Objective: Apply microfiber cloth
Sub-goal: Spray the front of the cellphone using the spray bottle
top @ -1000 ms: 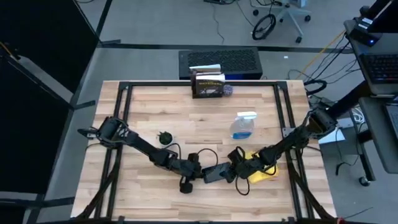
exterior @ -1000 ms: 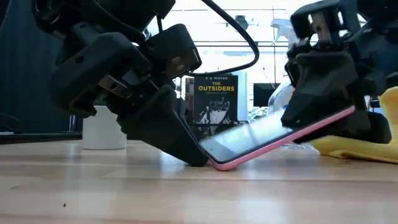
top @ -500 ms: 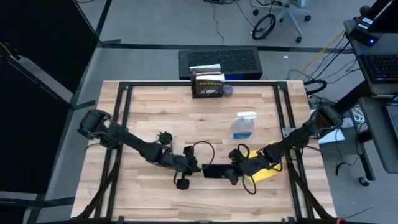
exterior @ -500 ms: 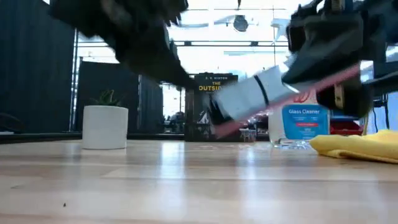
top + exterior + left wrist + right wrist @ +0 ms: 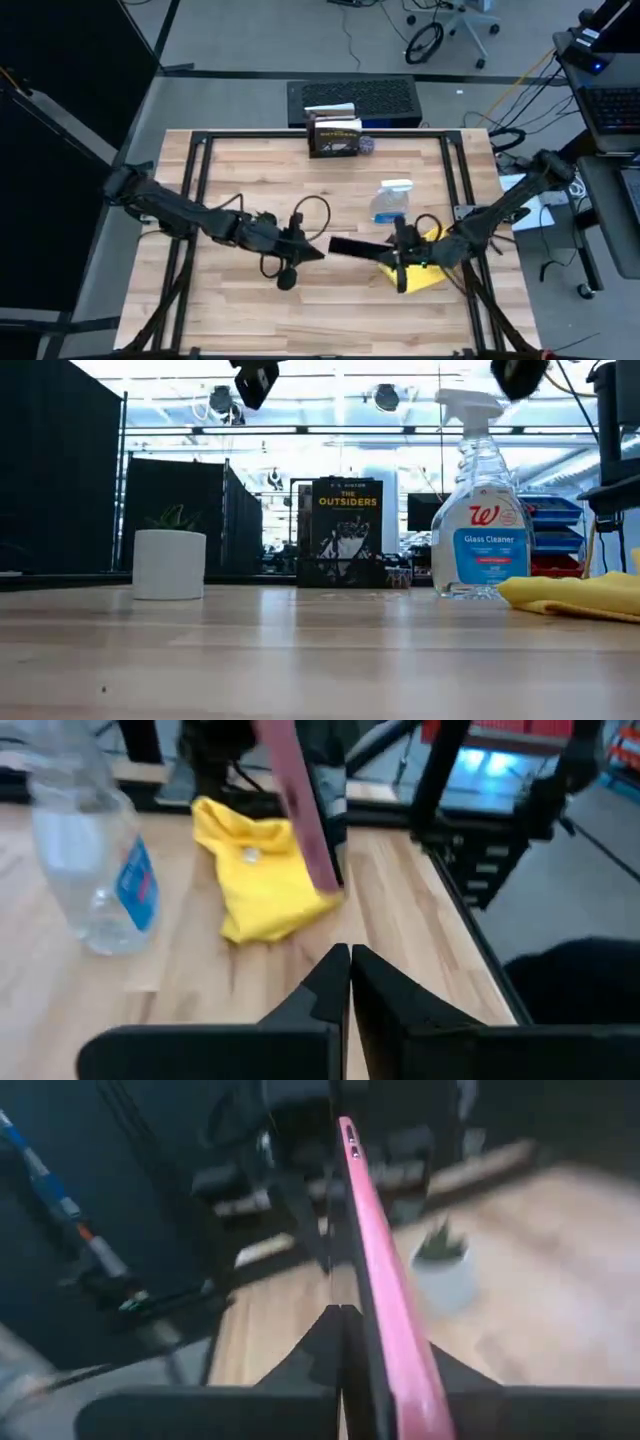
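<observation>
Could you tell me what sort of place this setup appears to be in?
Probably a robotics lab or workshop: a wooden table in a black frame, office chairs and cables on the grey floor behind it, and blue parts bins on shelves.

Left end effector (image 5: 312, 250) closed, empty; right end effector (image 5: 393, 247) clamped, both raised mid-table.

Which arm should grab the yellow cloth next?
Left. The right gripper is shut on the phone, lifted beside the microfiber cloth. The left gripper is shut but empty.
</observation>
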### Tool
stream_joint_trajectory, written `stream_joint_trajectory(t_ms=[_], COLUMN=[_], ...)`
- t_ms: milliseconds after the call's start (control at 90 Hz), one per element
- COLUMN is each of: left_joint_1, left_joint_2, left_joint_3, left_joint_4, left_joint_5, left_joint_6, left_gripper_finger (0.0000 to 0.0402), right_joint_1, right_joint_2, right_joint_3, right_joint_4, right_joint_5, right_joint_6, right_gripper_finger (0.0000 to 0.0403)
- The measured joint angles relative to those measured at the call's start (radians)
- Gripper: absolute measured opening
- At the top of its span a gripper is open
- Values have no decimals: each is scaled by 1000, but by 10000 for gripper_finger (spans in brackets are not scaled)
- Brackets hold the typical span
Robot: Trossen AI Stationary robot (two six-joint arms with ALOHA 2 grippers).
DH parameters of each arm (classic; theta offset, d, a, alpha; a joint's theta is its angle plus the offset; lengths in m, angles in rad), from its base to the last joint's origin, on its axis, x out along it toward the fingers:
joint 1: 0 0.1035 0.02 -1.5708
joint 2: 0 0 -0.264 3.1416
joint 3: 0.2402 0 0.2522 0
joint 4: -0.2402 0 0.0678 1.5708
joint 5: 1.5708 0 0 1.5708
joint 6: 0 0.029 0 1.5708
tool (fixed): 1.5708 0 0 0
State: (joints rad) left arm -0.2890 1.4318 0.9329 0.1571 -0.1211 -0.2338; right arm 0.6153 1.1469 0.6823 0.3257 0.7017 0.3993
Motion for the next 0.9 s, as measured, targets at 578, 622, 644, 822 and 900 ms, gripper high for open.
stream_joint_trajectory(t_ms=[578,622,644,822,900], left_joint_1=[207,213,214,216,216], left_joint_2=[-12,-11,-11,-11,-11], left_joint_3=[0,0,0,0,0], left_joint_4=[519,540,551,691,723], left_joint_5=[56,85,100,136,137], left_joint_6=[268,268,268,278,293], left_gripper_finger=[201,202,202,193,190], right_joint_1=[-284,-310,-320,-362,-361], right_joint_2=[-31,-22,-18,13,16], right_joint_3=[24,24,24,24,24], right_joint_4=[435,432,431,450,469], right_joint_5=[-253,-285,-290,-372,-400], right_joint_6=[-617,-579,-565,-516,-520], right_gripper_finger=[11,11,11,11,11])
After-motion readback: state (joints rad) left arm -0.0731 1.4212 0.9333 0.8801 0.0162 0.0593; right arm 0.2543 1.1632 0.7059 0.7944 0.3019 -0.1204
